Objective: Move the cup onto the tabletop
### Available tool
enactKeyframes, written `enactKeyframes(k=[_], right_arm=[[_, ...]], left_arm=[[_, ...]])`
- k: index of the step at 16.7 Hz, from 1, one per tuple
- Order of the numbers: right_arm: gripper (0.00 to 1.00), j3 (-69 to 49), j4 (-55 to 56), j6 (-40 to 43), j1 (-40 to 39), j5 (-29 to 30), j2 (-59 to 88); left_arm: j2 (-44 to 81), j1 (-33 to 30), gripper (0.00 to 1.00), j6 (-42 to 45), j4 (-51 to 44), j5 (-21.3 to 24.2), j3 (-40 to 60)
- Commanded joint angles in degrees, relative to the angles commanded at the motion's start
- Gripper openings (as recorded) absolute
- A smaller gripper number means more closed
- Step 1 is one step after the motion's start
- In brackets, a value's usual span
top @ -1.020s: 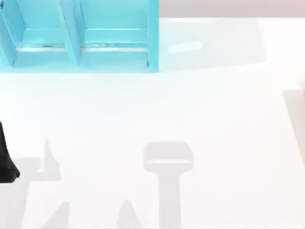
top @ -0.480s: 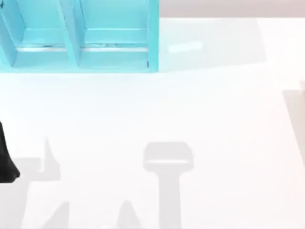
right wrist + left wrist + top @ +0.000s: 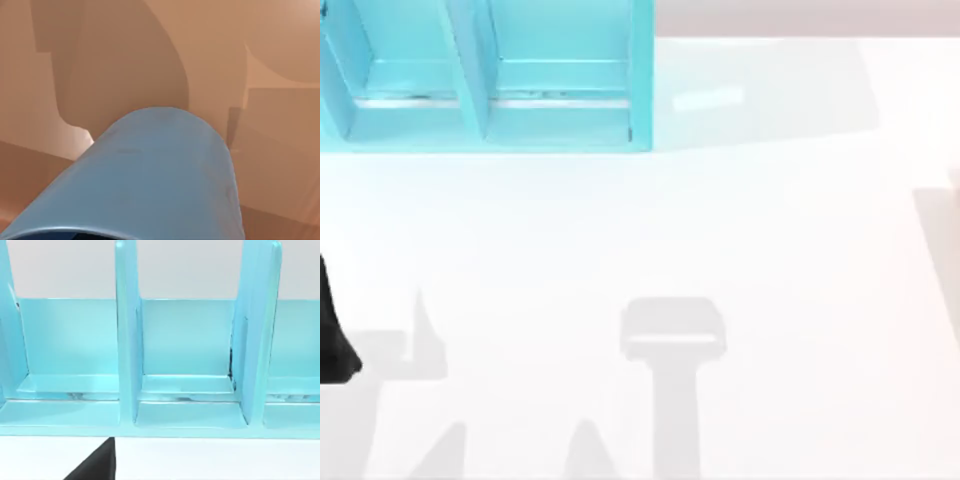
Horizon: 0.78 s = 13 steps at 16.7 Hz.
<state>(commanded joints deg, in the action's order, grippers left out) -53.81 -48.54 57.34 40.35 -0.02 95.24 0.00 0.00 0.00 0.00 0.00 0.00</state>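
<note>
The blue cup [image 3: 160,175] lies close in front of the right wrist camera, its lighter rim toward the lens and a tan surface behind it. What holds it is hidden. The white tabletop [image 3: 720,230] spreads across the top view with no cup on it. A black part of my left gripper [image 3: 332,345] pokes in at the table's left edge. A black tip [image 3: 95,467] also shows in the left wrist view, facing the shelf unit.
A turquoise compartmented shelf unit [image 3: 560,100] stands at the back left of the table, its upright dividers [image 3: 127,340] and bays bare. Grey shadows [image 3: 672,335] fall on the front middle and front left of the tabletop.
</note>
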Motion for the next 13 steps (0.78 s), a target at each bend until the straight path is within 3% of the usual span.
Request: enactKeyframes(k=[11, 13], right_arm=[[0.02, 0.0, 0.0, 0.0, 0.0, 0.0, 0.0], [0.0, 0.0, 0.0, 0.0, 0.0, 0.0, 0.0]], left_arm=[[0.0, 0.0, 1.0, 0.0, 0.0, 0.0, 0.0], [0.0, 0.0, 1.0, 0.0, 0.0, 0.0, 0.0]])
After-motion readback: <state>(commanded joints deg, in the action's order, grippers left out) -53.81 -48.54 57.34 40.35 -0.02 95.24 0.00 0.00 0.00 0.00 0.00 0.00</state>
